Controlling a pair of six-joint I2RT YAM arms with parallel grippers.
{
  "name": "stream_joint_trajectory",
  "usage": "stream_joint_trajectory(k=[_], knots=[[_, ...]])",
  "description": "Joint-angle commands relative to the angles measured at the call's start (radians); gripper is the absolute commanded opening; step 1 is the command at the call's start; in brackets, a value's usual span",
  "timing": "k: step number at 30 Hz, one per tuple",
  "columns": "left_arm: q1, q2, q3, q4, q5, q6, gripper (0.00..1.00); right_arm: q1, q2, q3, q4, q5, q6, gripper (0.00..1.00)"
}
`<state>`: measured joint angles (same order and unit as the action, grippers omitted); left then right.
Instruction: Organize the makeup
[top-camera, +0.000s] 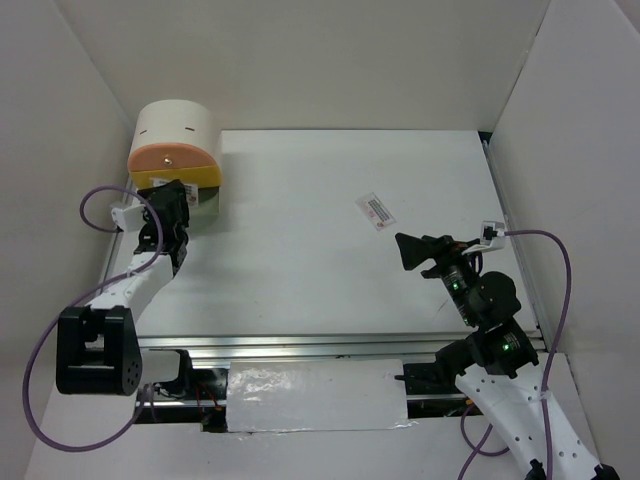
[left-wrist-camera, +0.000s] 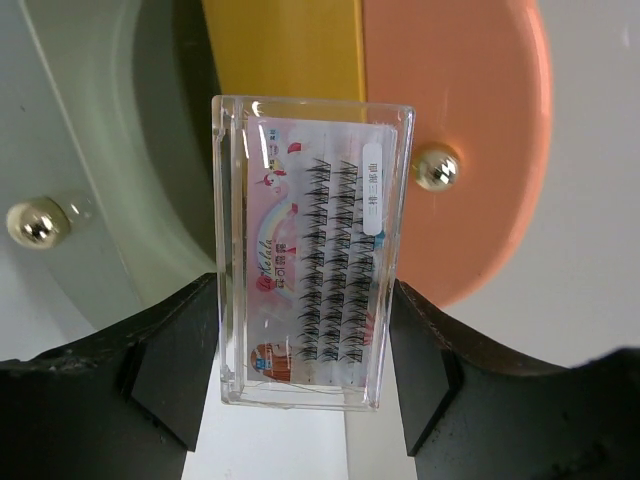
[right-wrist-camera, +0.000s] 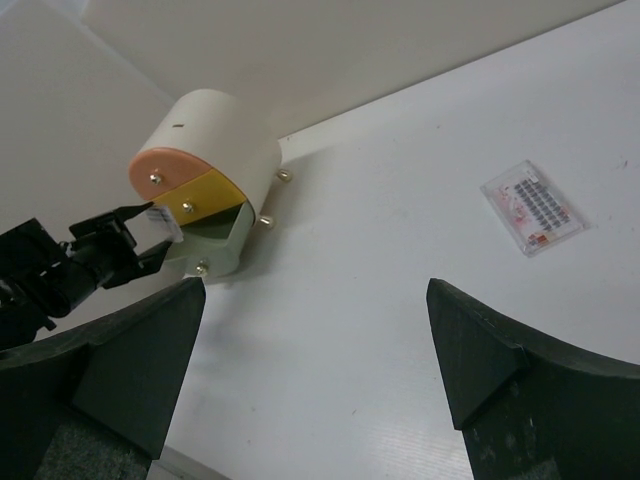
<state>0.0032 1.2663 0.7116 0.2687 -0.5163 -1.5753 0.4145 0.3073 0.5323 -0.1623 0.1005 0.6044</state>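
My left gripper (left-wrist-camera: 305, 340) is letting go of a clear flat case of false lashes (left-wrist-camera: 310, 260), its black fingers (left-wrist-camera: 170, 360) at both long sides. The case hangs right in front of the rounded drawer box (top-camera: 175, 140), before its yellow drawer (left-wrist-camera: 285, 50) and pink drawer (left-wrist-camera: 460, 150). The pale green drawer (left-wrist-camera: 100, 150) is pulled open toward the front. In the top view the left gripper (top-camera: 172, 200) sits at the box's front. A second lash case (top-camera: 375, 210) lies flat on the table, also seen as the lash case (right-wrist-camera: 532, 207). My right gripper (right-wrist-camera: 315, 330) is open and holds nothing.
Gold knobs (left-wrist-camera: 437, 167) stick out of the drawer fronts. White walls close in the table on the left, back and right. The right arm (top-camera: 480, 300) hovers over the table's right side, with its gripper (top-camera: 415, 250) pointing left.
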Motion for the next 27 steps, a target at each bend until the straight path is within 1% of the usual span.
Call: stream_joint_trajectory(k=[1, 4, 5, 6, 7, 8, 9, 13, 16, 19, 20, 21, 22, 23, 24, 25, 26, 27], knots=[[0.038, 0.045, -0.012, 0.156, 0.039, 0.008, 0.73, -0.003, 0.006, -0.005, 0.052, -0.016, -0.011, 1.0], [0.046, 0.073, -0.021, 0.194, 0.055, 0.009, 0.79, -0.003, 0.012, -0.002, 0.049, -0.016, -0.011, 1.0], [0.047, 0.074, -0.026, 0.201, 0.053, 0.011, 0.82, -0.002, 0.012, -0.002, 0.049, -0.018, -0.011, 1.0], [0.047, 0.077, -0.026, 0.204, 0.05, 0.012, 0.88, -0.003, 0.01, -0.002, 0.049, -0.016, -0.011, 1.0], [0.052, 0.082, -0.024, 0.201, 0.047, 0.012, 0.91, -0.003, 0.009, -0.003, 0.052, -0.016, -0.009, 1.0], [0.057, 0.085, -0.021, 0.208, 0.051, 0.017, 0.96, -0.005, 0.01, -0.003, 0.052, -0.018, -0.011, 1.0], [0.063, 0.096, -0.014, 0.211, 0.07, 0.026, 0.98, -0.003, 0.012, -0.003, 0.052, -0.018, -0.011, 1.0], [0.089, 0.116, -0.011, 0.22, 0.108, 0.02, 0.99, -0.005, 0.009, -0.002, 0.049, -0.015, -0.012, 1.0], [0.093, 0.085, -0.027, 0.233, 0.122, 0.023, 0.98, -0.005, 0.01, -0.003, 0.05, -0.01, -0.012, 1.0], [0.09, 0.016, -0.017, 0.181, 0.159, 0.05, 0.99, -0.003, 0.015, -0.003, 0.05, -0.013, -0.012, 1.0], [0.084, -0.011, -0.002, 0.132, 0.173, 0.07, 0.99, -0.003, 0.016, -0.003, 0.052, -0.013, -0.011, 1.0], [0.071, -0.021, 0.053, 0.091, 0.179, 0.13, 0.99, -0.003, 0.016, -0.003, 0.052, -0.013, -0.011, 1.0], [0.016, -0.027, 0.087, 0.048, 0.176, 0.167, 0.99, -0.005, 0.016, -0.003, 0.052, -0.01, -0.011, 1.0], [-0.074, -0.025, 0.151, -0.007, 0.15, 0.254, 0.99, -0.003, 0.013, -0.002, 0.049, -0.002, -0.009, 1.0], [-0.119, -0.018, 0.184, -0.037, 0.136, 0.291, 0.99, -0.003, 0.012, -0.003, 0.05, 0.002, -0.008, 1.0], [-0.174, 0.01, 0.253, -0.06, 0.106, 0.334, 0.99, -0.005, 0.01, -0.005, 0.05, 0.007, -0.008, 1.0], [-0.225, 0.034, 0.293, -0.109, 0.096, 0.424, 0.99, -0.005, 0.007, -0.006, 0.052, 0.013, -0.008, 1.0], [-0.311, 0.057, 0.334, -0.164, 0.084, 0.448, 0.99, -0.006, 0.009, -0.006, 0.052, 0.043, -0.009, 1.0]])
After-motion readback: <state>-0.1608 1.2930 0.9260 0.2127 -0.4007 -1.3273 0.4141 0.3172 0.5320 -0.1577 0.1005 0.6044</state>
